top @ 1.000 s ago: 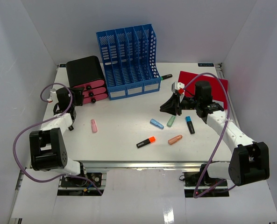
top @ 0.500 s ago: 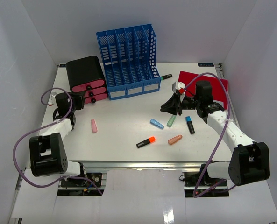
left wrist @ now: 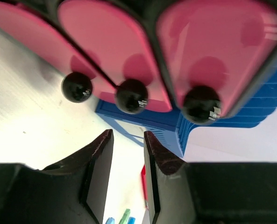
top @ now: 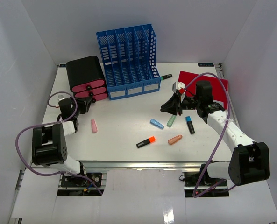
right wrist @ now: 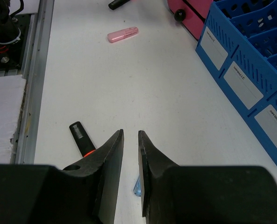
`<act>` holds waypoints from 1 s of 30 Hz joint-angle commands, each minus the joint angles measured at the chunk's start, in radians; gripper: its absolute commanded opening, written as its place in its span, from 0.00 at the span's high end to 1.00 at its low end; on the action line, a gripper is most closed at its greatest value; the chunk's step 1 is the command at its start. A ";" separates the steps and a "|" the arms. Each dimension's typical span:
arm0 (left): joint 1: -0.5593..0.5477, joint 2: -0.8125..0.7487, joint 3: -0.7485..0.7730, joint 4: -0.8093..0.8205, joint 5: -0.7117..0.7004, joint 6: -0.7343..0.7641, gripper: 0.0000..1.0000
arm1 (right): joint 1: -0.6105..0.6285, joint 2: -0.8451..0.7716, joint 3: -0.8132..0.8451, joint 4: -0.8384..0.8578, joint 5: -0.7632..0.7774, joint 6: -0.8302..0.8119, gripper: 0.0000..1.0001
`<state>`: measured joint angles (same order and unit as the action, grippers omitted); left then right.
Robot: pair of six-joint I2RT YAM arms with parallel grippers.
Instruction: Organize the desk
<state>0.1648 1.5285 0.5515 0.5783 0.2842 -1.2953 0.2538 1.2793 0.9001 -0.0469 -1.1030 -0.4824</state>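
**Pens strewn across the counter, both tools empty**

The flat white rectangular counter (top: pixel 124 112) fills the floor of the white-walled booth, with its silver metal rail (top: pixel 143 163) nearest the arm bases.

Closest to the rail lie a black highlighter with an orange cap (top: pixel 146 142) and a salmon marker (top: pixel 175 139). Just beyond them are a light blue marker (top: pixel 156 123), a pale green marker (top: pixel 171 121) and a black marker with a blue band (top: pixel 189 124). A short pink marker (top: pixel 94 125) lies apart on the left.

The right tool (top: pixel 170 106) hangs over the middle, its fingers slightly parted and pinching nothing. Its own camera sees a tip of the light blue marker below them.

The left tool (left wrist: pixel 128 135) is narrowly spread and empty. It points at the three black knobs of a black drawer box with pink fronts (top: pixel 86 79), which its camera crops and blurs.

Beside the box stands a blue plastic file rack (top: pixel 128 60). A black pen with a green cap (top: pixel 165 77) lies by the rack's right end. The right arm partly covers a flat red folder (top: pixel 213 81).
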 commanded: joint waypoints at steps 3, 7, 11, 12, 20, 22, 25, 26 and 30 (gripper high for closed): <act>0.009 0.075 0.089 0.070 0.041 0.019 0.51 | -0.013 -0.008 -0.003 0.009 -0.023 -0.016 0.75; 0.010 0.103 0.131 0.073 0.041 0.031 0.48 | -0.014 -0.005 -0.001 0.007 -0.023 -0.017 0.75; 0.010 0.112 0.147 0.083 0.046 0.030 0.47 | -0.014 0.003 -0.001 0.005 -0.023 -0.018 0.75; 0.010 0.113 0.148 0.084 0.045 0.030 0.47 | -0.014 0.005 -0.001 0.005 -0.023 -0.018 0.75; 0.012 0.168 0.154 0.097 0.032 -0.006 0.46 | -0.016 0.008 -0.001 0.002 -0.024 -0.020 0.75; 0.013 0.187 0.159 0.104 0.031 -0.017 0.46 | -0.015 0.009 -0.001 0.002 -0.024 -0.021 0.75; 0.013 0.203 0.164 0.107 0.028 -0.025 0.46 | -0.016 0.009 0.000 0.001 -0.024 -0.021 0.75; 0.013 0.204 0.165 0.105 0.025 -0.024 0.46 | -0.016 0.009 0.000 0.001 -0.024 -0.022 0.75; 0.013 0.195 0.162 0.096 0.010 -0.020 0.48 | -0.016 0.011 -0.001 0.001 -0.027 -0.022 0.75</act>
<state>0.1711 1.7321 0.6899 0.6670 0.3226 -1.3175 0.2424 1.2839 0.9001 -0.0505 -1.1034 -0.4989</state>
